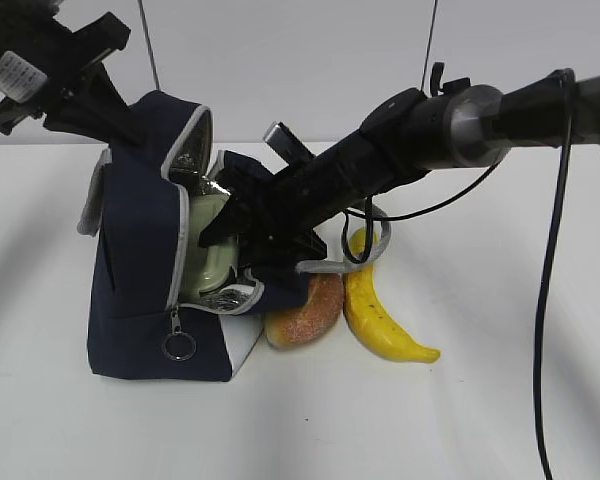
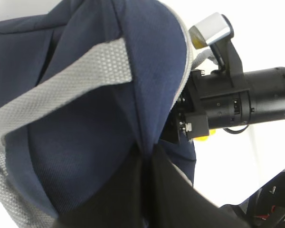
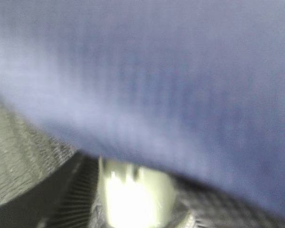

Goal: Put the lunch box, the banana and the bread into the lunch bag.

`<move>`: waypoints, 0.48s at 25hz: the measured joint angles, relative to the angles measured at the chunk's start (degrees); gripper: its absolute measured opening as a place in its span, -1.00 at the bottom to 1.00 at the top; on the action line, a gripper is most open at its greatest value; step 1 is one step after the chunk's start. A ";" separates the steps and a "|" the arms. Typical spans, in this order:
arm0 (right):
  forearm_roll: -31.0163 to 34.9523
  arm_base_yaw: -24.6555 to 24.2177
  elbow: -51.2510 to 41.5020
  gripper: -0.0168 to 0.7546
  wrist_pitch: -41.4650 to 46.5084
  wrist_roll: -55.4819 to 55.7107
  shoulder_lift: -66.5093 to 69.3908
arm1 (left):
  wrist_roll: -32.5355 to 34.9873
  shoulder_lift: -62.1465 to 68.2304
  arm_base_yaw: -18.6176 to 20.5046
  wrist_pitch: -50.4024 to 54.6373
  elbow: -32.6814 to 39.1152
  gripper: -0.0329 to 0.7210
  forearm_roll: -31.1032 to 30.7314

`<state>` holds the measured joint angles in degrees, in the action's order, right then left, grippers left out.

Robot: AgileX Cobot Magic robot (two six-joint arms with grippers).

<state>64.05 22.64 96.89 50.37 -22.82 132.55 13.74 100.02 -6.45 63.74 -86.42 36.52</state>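
The navy lunch bag (image 1: 140, 270) stands at the left of the table with its mouth open toward the right. My left gripper (image 1: 128, 122) is shut on the bag's top flap (image 2: 85, 142) and holds it up. My right gripper (image 1: 220, 232) reaches into the opening, and the pale green lunch box (image 1: 208, 258) sits between its fingers inside the bag. In the blurred right wrist view the lunch box (image 3: 133, 194) lies against a ribbed finger pad (image 3: 71, 194), under blue fabric (image 3: 156, 71). The bread (image 1: 305, 312) and the banana (image 1: 380, 318) lie on the table just right of the bag.
A grey strap handle (image 1: 368, 250) loops over the banana's far end. The zipper's ring pull (image 1: 178, 346) hangs at the bag's front corner. A black cable (image 1: 552, 260) drops from the right arm. The white table (image 1: 480, 420) extends to the front and right.
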 joint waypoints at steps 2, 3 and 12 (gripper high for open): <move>-0.23 0.00 0.00 0.04 -0.09 0.00 0.00 | 0.00 0.00 0.00 0.07 0.00 -0.92 0.00; -0.23 0.00 0.00 0.06 -0.09 0.00 0.00 | 0.00 0.00 0.00 0.07 0.00 -0.92 0.00; -0.48 0.00 0.48 0.33 1.13 -0.22 0.00 | 0.00 0.00 0.00 0.12 0.00 -0.92 0.00</move>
<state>63.57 22.64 97.36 51.49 -23.04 132.55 13.74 100.02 -6.45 63.86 -86.42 36.52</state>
